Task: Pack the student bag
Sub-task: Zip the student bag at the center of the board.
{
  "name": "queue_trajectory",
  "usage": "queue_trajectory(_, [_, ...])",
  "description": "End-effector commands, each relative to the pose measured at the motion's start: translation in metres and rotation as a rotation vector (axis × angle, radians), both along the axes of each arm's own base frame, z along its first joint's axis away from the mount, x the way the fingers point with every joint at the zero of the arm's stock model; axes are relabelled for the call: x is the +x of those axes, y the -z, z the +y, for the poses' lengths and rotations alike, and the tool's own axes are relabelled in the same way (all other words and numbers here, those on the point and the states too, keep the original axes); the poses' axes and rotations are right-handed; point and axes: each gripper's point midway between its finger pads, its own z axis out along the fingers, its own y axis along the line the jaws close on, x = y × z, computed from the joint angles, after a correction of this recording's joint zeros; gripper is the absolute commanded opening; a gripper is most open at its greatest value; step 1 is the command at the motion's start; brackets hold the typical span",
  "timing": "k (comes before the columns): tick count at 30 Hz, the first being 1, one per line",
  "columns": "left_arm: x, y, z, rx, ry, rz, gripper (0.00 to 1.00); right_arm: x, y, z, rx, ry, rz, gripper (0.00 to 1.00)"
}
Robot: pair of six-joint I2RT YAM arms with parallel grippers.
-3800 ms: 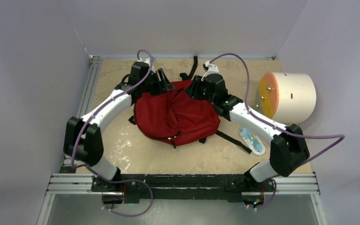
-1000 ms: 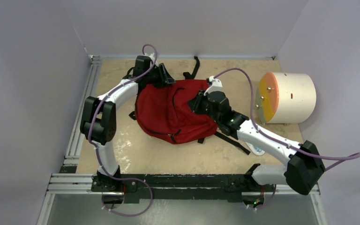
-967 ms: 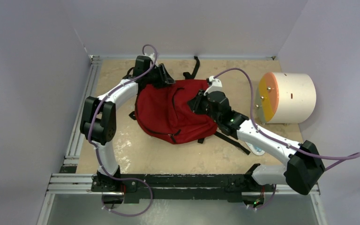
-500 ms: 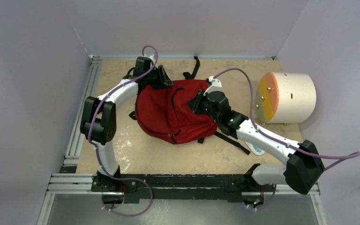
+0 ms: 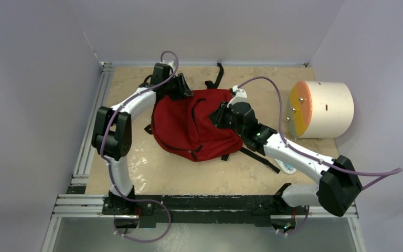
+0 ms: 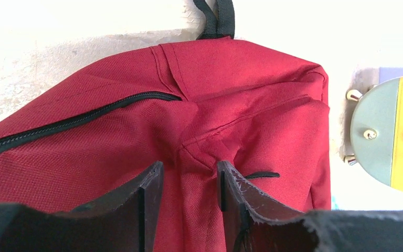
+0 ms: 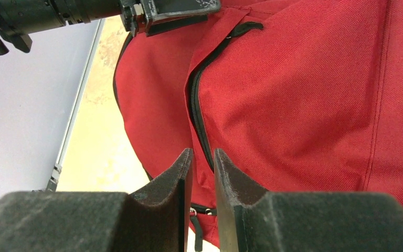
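student bag (image 5: 189, 126) lies on the table (image 5: 152, 173), under the two sets of jaws.

left jaws: part open around a raised fold of the bag's red fabric at its far corner. the fold stands up between them in the left wrist view.

right jaws: nearly together, held above the middle of the bag. a black zipper (image 7: 195, 105) runs straight into their gap. they do not pinch it yet.

zipper teeth ahead of the right jaws look joined all along. a black pull tab (image 7: 244, 26) sits at the far end, just under the left jaws.

judgement: early stage. no compartment is open and nothing is going in. what is inside cannot be seen.

a pale packet (image 5: 288, 169) lies behind the right jaws, mostly under the forearm. a cream cylinder (image 5: 322, 107) stands well off to their right.

left to do, likely: open the zipper, load the bag, close it.
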Motion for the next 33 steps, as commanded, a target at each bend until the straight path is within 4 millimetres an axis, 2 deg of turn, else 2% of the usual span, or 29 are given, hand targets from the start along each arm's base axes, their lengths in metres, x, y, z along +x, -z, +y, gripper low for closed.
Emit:
queue_trajectory(1, [0.009, -0.013, -0.017, -0.03, 0.052, -0.057, 0.41, 0.005, -0.017, 0.005, 0.046, 0.0, -0.034, 0.24])
queue_trajectory(8, [0.006, -0.004, -0.025, -0.028, 0.068, -0.037, 0.38, 0.005, -0.015, 0.003, 0.041, 0.006, -0.031, 0.24])
queue_trajectory(11, [0.006, -0.003, -0.023, -0.023, 0.058, -0.037, 0.28, 0.005, -0.015, 0.003, 0.039, 0.006, -0.031, 0.24])
queue_trajectory(14, [0.009, -0.009, -0.023, -0.024, 0.052, -0.05, 0.15, 0.007, -0.014, 0.004, 0.036, 0.009, -0.03, 0.24])
queue_trajectory(18, [0.012, -0.018, -0.025, -0.043, 0.044, -0.054, 0.01, 0.012, -0.014, 0.005, 0.041, 0.025, -0.033, 0.24])
queue_trajectory(24, [0.016, -0.044, -0.034, -0.106, 0.062, -0.079, 0.0, 0.041, -0.022, 0.006, 0.036, 0.096, -0.057, 0.24])
queue_trajectory(25, [0.018, -0.049, -0.035, -0.114, 0.063, -0.087, 0.0, 0.046, -0.025, 0.006, 0.035, 0.106, -0.072, 0.34])
queue_trajectory(26, [0.018, -0.054, -0.035, -0.121, 0.062, -0.092, 0.0, 0.051, -0.029, 0.006, 0.032, 0.114, -0.085, 0.37])
queue_trajectory(30, [0.017, -0.065, -0.036, -0.153, 0.057, -0.095, 0.0, 0.072, -0.046, 0.01, 0.037, 0.115, -0.149, 0.42])
queue_trajectory(33, [0.016, -0.069, -0.035, -0.174, 0.052, -0.086, 0.0, 0.089, -0.047, 0.005, 0.045, 0.127, -0.149, 0.42])
